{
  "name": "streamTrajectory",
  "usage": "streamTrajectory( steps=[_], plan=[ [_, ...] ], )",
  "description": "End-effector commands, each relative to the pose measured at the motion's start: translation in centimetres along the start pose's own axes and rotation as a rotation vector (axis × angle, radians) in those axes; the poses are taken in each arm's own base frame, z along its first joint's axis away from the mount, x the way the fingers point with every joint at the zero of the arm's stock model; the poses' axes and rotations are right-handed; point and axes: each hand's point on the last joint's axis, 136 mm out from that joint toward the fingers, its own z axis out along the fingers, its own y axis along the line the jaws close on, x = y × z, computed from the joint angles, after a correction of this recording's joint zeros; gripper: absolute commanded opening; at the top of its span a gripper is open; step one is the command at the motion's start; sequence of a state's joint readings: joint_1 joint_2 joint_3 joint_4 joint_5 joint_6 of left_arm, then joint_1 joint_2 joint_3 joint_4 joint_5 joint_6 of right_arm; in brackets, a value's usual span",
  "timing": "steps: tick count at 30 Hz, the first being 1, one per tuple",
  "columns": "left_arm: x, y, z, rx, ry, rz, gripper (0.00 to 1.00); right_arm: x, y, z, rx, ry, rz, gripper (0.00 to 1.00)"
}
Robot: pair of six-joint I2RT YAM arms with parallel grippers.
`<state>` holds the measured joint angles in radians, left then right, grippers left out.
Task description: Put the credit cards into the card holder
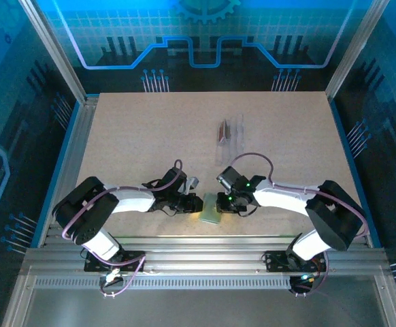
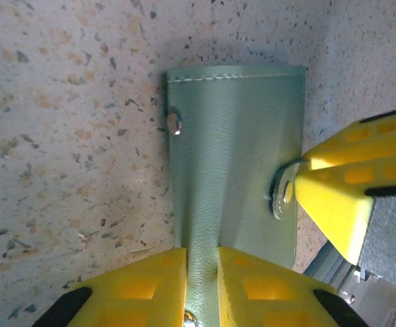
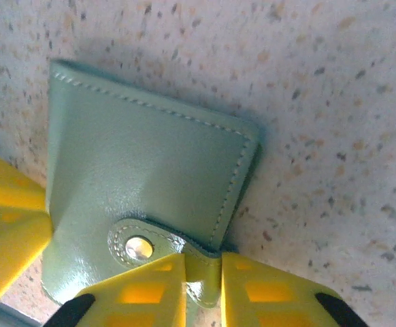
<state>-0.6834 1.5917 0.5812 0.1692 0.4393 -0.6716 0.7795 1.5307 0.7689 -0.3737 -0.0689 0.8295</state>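
1. Top external: two arms reach inward over the speckled desk (image 1: 130,136). One pale green card holder (image 1: 211,212) lies between them near the desk's near edge. The left fingers (image 1: 194,203) meet it from the left and the right fingers (image 1: 224,201) from the right. Well apart, farther up the desk, one dark reddish card (image 1: 222,129) lies just beside one clear pouch (image 1: 237,127). I cannot tell whether a second card is there.
2. Left wrist: the two yellow left fingers (image 2: 150,289) pinch the near edge of the card holder (image 2: 239,150), a strip of green leather squeezed between them. One metal stud (image 2: 174,124) sits on its left edge. One yellow finger of the right fingers (image 2: 341,197) touches the holder's snap tab (image 2: 283,191). The desk (image 2: 62,136) lies beneath.
3. Right wrist: the two right fingers (image 3: 266,293) are pressed on the strap of the card holder (image 3: 143,170), just beside one round snap (image 3: 138,247). One finger of the left fingers (image 3: 7,211) shows at the left edge, against the holder. The holder rests on the desk (image 3: 320,102).
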Motion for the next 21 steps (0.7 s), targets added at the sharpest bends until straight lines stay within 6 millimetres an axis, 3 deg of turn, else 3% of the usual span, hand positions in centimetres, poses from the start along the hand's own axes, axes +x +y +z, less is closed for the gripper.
streamTrajectory(
  steps=[1,7,12,17,21],
  plan=[
    [-0.8,-0.9,0.2,0.028,-0.039,0.003,0.19,-3.4,1.7,0.7,-0.072,-0.049,-0.046,0.15],
    [-1.9,0.7,-0.2,-0.033,-0.107,-0.068,0.16,-6.8,2.7,-0.3,-0.057,-0.115,-0.112,0.17],
    [-3.3,1.8,-2.8,-0.057,-0.189,-0.155,0.16,-6.9,2.4,-2.1,0.055,-0.151,-0.143,0.20],
    [-3.3,0.4,-5.4,-0.073,-0.209,-0.100,0.23,-6.5,1.6,-4.1,0.219,-0.215,-0.196,0.23],
    [-4.1,-0.8,-6.5,-0.052,-0.222,-0.104,0.23,-6.5,1.3,-3.8,0.260,-0.205,-0.186,0.28]
  ],
)
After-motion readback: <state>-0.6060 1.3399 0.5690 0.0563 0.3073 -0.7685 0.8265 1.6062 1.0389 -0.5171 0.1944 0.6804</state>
